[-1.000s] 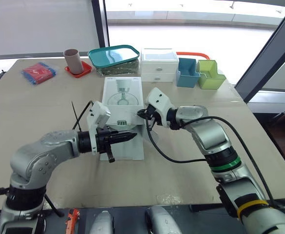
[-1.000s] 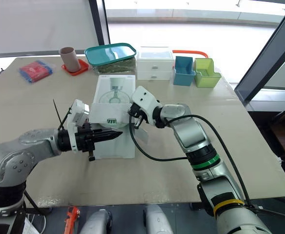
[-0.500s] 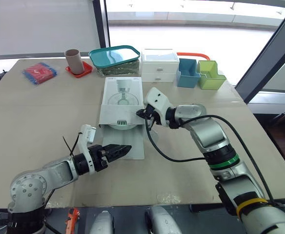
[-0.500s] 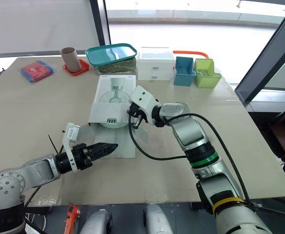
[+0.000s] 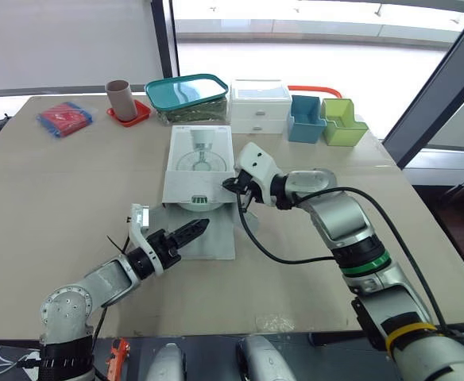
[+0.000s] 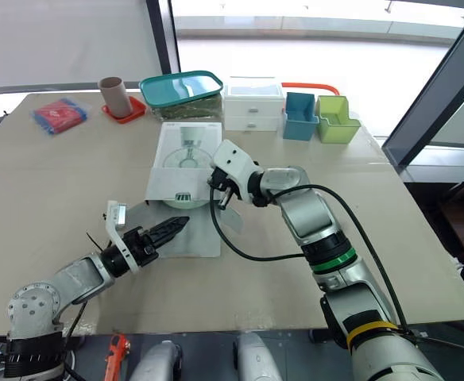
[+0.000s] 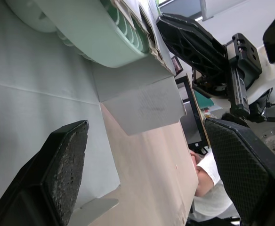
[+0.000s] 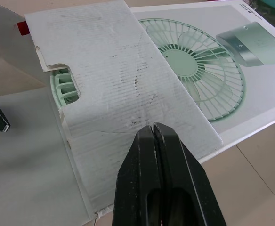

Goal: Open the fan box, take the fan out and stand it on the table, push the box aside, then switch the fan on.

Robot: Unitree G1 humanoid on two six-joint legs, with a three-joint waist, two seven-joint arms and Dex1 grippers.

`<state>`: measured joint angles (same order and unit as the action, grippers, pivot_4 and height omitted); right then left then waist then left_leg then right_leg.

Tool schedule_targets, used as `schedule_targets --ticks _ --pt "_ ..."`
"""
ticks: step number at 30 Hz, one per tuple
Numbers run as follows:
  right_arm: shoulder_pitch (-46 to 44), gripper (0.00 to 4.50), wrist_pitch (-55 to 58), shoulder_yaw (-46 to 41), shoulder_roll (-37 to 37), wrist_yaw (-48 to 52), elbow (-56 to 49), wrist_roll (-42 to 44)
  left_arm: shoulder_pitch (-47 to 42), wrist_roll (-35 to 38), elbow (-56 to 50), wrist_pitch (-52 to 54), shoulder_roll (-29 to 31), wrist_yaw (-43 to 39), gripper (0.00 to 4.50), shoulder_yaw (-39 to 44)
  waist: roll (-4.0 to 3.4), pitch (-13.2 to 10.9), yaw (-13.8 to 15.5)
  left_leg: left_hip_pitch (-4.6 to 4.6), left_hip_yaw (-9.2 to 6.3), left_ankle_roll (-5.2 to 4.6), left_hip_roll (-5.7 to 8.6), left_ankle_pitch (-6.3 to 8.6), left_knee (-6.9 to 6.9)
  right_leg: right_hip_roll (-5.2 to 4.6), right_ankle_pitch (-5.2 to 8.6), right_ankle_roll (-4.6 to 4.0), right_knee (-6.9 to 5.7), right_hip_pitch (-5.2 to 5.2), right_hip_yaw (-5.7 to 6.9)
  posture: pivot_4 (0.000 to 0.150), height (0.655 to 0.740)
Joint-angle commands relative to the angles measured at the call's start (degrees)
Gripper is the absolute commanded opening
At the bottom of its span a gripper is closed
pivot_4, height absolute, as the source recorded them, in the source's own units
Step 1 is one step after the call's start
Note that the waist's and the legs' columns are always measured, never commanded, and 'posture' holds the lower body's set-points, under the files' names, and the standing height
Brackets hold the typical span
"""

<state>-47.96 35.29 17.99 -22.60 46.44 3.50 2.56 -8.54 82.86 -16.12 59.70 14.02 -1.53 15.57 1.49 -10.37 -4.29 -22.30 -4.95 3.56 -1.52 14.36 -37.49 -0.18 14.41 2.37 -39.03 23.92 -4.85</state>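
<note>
We see the fan box [image 5: 199, 163] lying flat mid-counter [image 5: 73, 182], its near flap open and the green fan [image 7: 100, 33] inside. Our left hand [image 5: 195, 229] hovers open over that flap. Our right hand [image 8: 154, 131], fingers pressed together, sits at the box's right edge.

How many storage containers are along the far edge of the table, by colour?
Teal tub: 1
White drawer unit: 1
Blue bin: 1
Green bin: 1
Total: 4
</note>
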Motion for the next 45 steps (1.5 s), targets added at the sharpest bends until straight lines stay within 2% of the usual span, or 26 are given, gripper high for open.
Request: schedule_targets --ticks 1,8,13,18,26,35,45 --pt "-0.2 0.0 -0.1 0.2 -0.4 0.4 -1.2 -0.3 0.1 2.9 0.5 -0.8 0.2 1.3 4.15 -0.2 0.0 0.0 0.0 0.0 0.0 0.0 0.01 0.0 0.0 -0.01 0.0 0.0 0.0 0.0 0.0 0.15 0.74" --pt "-0.1 0.0 0.2 0.1 -0.2 0.4 -1.6 -0.2 2.0 7.5 1.1 -0.4 0.3 4.1 4.15 -2.1 0.0 0.0 0.0 0.0 0.0 0.0 0.0 0.0 0.0 -0.01 0.0 0.01 0.0 0.0 0.0 0.15 0.74" --pt "-0.1 0.0 0.3 0.1 -0.1 0.3 -1.7 -0.2 2.8 7.0 0.8 0.1 2.5 3.6 4.15 -4.1 0.0 0.0 0.0 0.0 -0.01 0.0 0.0 0.0 0.0 0.01 0.01 0.01 0.01 0.0 0.0 0.15 0.74" --pt "-0.2 0.0 0.3 0.0 0.0 0.2 -1.7 -0.2 0.9 6.4 2.8 -4.6 0.2 4.2 4.15 -3.2 0.0 0.0 0.1 -0.01 -0.01 0.01 0.01 -0.01 0.01 -0.01 0.01 0.01 0.03 0.0 -0.01 0.15 0.74" --pt "-0.3 0.0 0.3 0.0 -0.4 0.5 -1.8 -0.3 0.0 5.9 3.4 -6.6 -0.8 2.1 4.15 -3.9 0.0 0.0 0.1 -0.02 -0.01 0.03 0.02 -0.01 0.02 0.0 0.01 0.02 0.04 0.0 -0.01 0.15 0.74" --pt "-0.1 0.0 0.6 0.0 -0.6 0.4 -2.3 -0.3 -2.8 6.3 6.3 -9.3 -3.4 5.7 4.15 -3.5 0.0 0.0 0.2 -0.02 -0.01 0.03 0.03 -0.01 0.02 0.0 0.02 0.02 0.06 0.0 -0.02 0.15 0.74" --pt "0.1 0.0 0.3 0.0 -0.9 0.2 -2.5 -0.6 -5.6 8.4 6.5 -9.6 -5.4 14.2 4.15 -4.4 0.01 0.0 0.3 -0.04 -0.02 0.03 0.04 -0.02 0.04 -0.02 0.02 0.04 0.08 0.0 -0.02 0.15 0.74"
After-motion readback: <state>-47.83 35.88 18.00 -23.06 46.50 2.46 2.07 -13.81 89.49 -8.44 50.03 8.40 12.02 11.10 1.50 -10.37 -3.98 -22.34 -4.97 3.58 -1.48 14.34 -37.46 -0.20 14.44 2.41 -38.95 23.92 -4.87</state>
